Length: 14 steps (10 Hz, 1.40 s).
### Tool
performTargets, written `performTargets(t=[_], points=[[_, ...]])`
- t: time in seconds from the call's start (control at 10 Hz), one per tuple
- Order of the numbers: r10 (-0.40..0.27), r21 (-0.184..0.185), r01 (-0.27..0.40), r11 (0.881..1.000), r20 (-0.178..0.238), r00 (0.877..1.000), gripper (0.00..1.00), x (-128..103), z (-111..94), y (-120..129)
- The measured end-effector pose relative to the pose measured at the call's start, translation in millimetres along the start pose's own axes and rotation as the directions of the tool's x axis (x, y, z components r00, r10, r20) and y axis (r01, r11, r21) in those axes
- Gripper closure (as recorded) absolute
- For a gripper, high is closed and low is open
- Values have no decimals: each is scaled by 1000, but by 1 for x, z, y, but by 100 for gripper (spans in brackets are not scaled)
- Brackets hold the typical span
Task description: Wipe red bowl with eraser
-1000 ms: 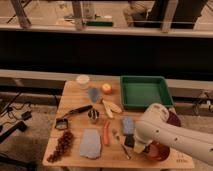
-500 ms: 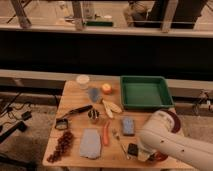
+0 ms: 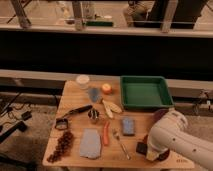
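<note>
The red bowl (image 3: 163,155) sits at the table's front right corner, mostly hidden under my white arm; only part of its rim shows. My gripper (image 3: 144,148) is at the arm's lower left end, at the bowl's left edge. It is shut on the eraser (image 3: 141,148), a small dark block that touches or sits just over the bowl's left rim.
A purple bowl (image 3: 159,115) peeks out behind the arm. A blue-grey block (image 3: 128,126), a spoon (image 3: 121,145), a carrot (image 3: 106,134) and a blue cloth (image 3: 91,144) lie to the left. A green tray (image 3: 145,92) stands at the back right.
My arm has moved right over the red bowl and covers more of it. The dark eraser at its tip has moved a little to the right, toward the bowl.
</note>
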State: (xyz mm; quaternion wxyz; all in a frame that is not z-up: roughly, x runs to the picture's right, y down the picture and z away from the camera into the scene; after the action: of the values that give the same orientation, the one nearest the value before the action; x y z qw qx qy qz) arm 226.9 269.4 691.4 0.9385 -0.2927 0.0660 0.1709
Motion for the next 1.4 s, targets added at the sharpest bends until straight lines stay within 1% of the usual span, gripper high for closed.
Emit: performTargets(t=[0.1, 0.3, 0.4, 0.6, 0.7, 0.8, 0.9, 1.0, 1.2, 1.3, 1.4], points=[[11, 3, -11, 1000, -4, 1000, 90, 0, 0, -10], [47, 16, -46, 999, -26, 999, 90, 12, 1, -31], [60, 28, -59, 998, -40, 997, 90, 12, 3, -49], [65, 41, -63, 997, -56, 996, 90, 11, 4, -67], [62, 41, -60, 997, -57, 996, 90, 10, 3, -67], [42, 38, -40, 998, -57, 997, 90, 3, 2, -60], [26, 34, -24, 999, -54, 998, 90, -6, 2, -50], [8, 31, -7, 999, -46, 999, 90, -14, 1, -34], [-9, 25, 10, 1000, -30, 1000, 90, -14, -2, -13], [-12, 24, 12, 1000, -23, 1000, 90, -11, -4, -9], [-17, 28, 18, 999, -17, 1000, 90, -10, -8, -9]])
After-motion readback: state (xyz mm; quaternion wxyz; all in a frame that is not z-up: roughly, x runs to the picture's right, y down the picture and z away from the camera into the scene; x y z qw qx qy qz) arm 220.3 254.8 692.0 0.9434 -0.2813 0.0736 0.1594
